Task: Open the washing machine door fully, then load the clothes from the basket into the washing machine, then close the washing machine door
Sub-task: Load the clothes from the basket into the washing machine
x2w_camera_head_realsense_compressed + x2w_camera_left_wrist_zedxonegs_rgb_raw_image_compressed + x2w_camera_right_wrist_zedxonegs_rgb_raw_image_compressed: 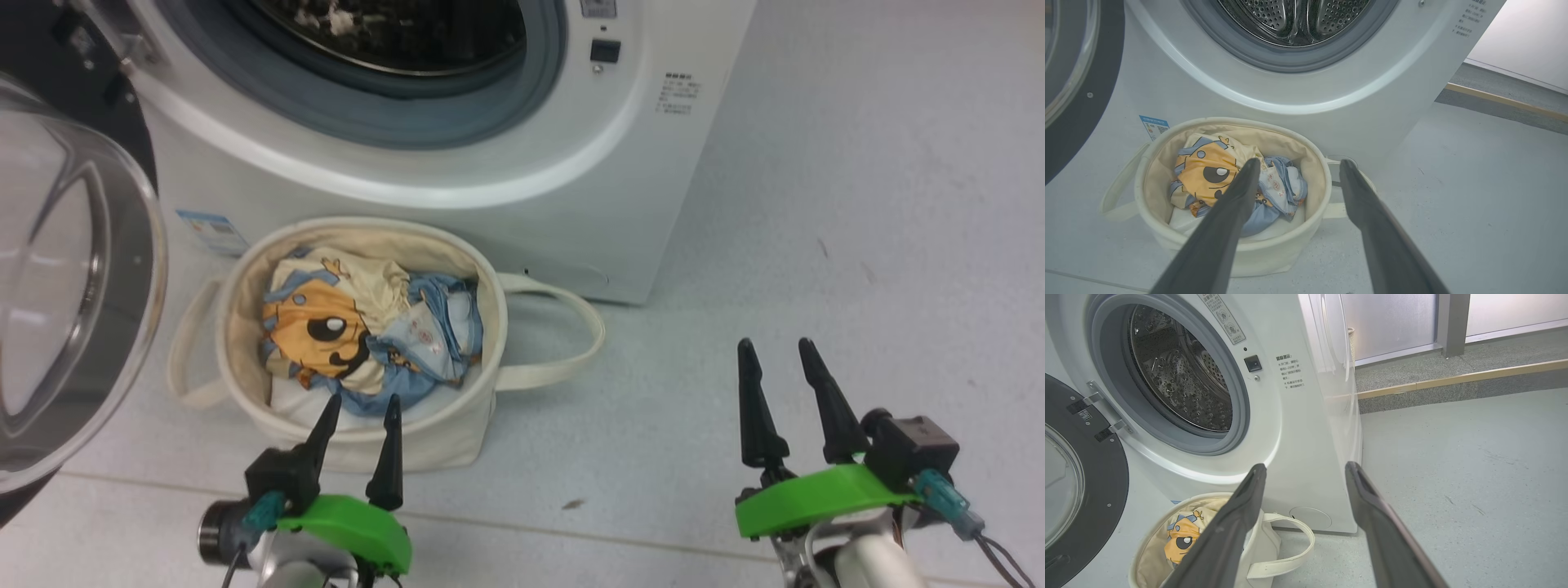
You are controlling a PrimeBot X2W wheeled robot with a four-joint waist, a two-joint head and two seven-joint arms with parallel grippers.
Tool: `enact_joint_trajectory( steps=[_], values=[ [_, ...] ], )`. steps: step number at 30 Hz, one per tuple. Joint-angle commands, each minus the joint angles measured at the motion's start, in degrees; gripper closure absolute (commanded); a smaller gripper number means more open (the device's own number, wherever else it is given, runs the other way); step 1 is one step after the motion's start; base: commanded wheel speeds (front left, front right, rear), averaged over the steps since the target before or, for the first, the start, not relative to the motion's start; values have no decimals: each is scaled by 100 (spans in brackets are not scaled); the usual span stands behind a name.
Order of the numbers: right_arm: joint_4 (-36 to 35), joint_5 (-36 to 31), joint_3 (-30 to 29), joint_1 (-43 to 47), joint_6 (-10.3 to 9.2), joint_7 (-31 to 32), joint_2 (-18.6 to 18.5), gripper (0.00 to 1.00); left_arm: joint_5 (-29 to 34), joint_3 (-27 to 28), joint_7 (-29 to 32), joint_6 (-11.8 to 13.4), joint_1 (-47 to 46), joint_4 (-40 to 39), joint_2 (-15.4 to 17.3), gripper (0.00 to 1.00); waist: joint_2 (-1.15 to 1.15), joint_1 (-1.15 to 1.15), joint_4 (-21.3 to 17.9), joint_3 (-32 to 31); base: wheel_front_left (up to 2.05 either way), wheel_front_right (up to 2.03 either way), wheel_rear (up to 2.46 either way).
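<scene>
White washing machine [571,163]: stands on the grey floor [816,245], its steel drum [1180,375] uncovered behind the grey-blue ring.
Door [82,269]: hangs wide open off the machine's left side, with its black rim and clear glass bowl turned outward.
Basket [441,441]: sits on the floor just in front of the machine, below the drum mouth; one loop handle lies towards the machine's right lower corner.
Clothes [351,335]: lie heaped in the basket in front of the machine, the cream cloth with the orange cartoon face beside the light-blue printed fabric.
Left gripper [364,400]: hovers in front of the machine over the basket's near rim, its fingers [388,449] spread and holding nothing.
Right gripper [775,343]: hangs over the floor off the machine's right front corner, well apart from the basket, its fingers [755,408] spread and empty.
</scene>
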Motion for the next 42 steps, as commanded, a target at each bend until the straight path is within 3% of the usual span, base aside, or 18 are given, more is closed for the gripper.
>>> enact_joint_trajectory(
  steps=[1,6,15,18,35,42],
  values=[
    [-209,-54,166,-228,1,-70,-2,0,168,158,-27,126,-337,52,69,0,0,0,-81,283,0,0,0],
    [-275,-109,211,-445,1,-70,-2,0,474,182,-27,265,-978,900,69,0,0,0,-214,859,0,0,0],
    [-441,-182,213,-893,1,-70,-2,0,674,440,-27,119,-2429,2486,184,0,0,0,-532,1952,0,0,0],
    [-501,-192,213,-1032,1,-70,-2,0,864,379,-27,202,-2873,3012,344,0,0,0,-646,2276,0,0,0],
    [-713,-161,236,-1414,1,-70,-2,0,830,425,35,168,-4587,4465,763,0,0,0,-908,3445,0,0,0],
    [-779,-135,256,-1479,1,-70,-2,0,832,393,354,513,-5000,4585,857,0,0,0,-940,3793,0,0,0]
  ],
)
